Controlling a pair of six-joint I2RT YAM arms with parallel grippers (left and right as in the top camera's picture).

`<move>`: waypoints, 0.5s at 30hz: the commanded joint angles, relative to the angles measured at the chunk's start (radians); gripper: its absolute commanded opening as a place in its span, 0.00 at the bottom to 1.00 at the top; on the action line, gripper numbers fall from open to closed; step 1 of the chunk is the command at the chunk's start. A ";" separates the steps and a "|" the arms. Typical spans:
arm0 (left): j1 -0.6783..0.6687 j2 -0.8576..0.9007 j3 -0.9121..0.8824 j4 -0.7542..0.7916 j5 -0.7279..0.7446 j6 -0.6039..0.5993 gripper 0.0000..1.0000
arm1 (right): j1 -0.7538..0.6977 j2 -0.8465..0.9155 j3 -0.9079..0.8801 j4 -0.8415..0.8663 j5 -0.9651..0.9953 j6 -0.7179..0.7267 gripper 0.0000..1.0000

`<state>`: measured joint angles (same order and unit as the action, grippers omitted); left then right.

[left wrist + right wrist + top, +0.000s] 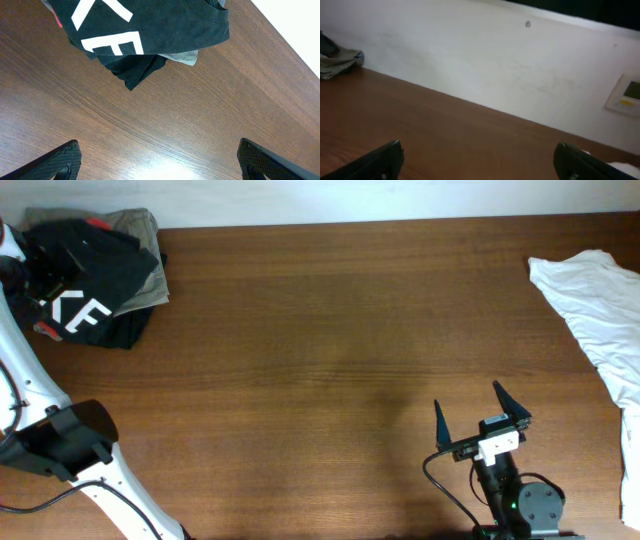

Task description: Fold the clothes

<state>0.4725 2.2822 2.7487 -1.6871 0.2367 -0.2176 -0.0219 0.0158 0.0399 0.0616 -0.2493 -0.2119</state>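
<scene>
Closest to you, by the near edge of the desk (320, 330) and right of its middle, the right gripper (467, 398) points toward the far edge. Its fingers (387, 157) are spread wide and hold nothing, with only bare wood between them. At the near left corner the left arm (28, 370) rises and runs along the left edge toward the far left corner. There the left gripper (157, 150) hangs over bare wood just short of the clothes. Its fingers (60, 160) are also released and wide apart, touching no cloth. On the right edge, reaching up toward the far right corner, lies a crumpled white cloth (600, 310). It is well apart from both grippers and from the task's thing. The black T-shirt (100, 280) sits bunched in the far left corner, and you can read only part of its white lettering (107, 42), a "K" and an "E". It is not lying alone. An olive-grey garment (140, 225) is underneath it and sticks out on the far and right sides, touching it. A red patch (95, 223) shows at the heap's far edge, though you cannot tell which piece it belongs to. Beyond the far edge stands a pale wall (470, 55) with a small wall panel (627, 95).
</scene>
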 commanded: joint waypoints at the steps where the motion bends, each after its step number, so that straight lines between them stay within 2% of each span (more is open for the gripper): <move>1: 0.002 -0.005 0.002 0.000 0.011 0.006 0.99 | 0.042 -0.013 -0.034 -0.055 0.163 0.118 0.99; 5: 0.002 -0.005 0.002 -0.001 0.011 0.006 0.99 | 0.055 -0.013 -0.034 -0.133 0.153 0.120 0.99; 15: 0.002 -0.005 0.002 0.000 0.011 0.006 0.99 | 0.055 -0.013 -0.034 -0.132 0.153 0.119 0.99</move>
<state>0.4725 2.2822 2.7487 -1.6871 0.2367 -0.2176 0.0261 0.0120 0.0101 -0.0624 -0.1123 -0.1040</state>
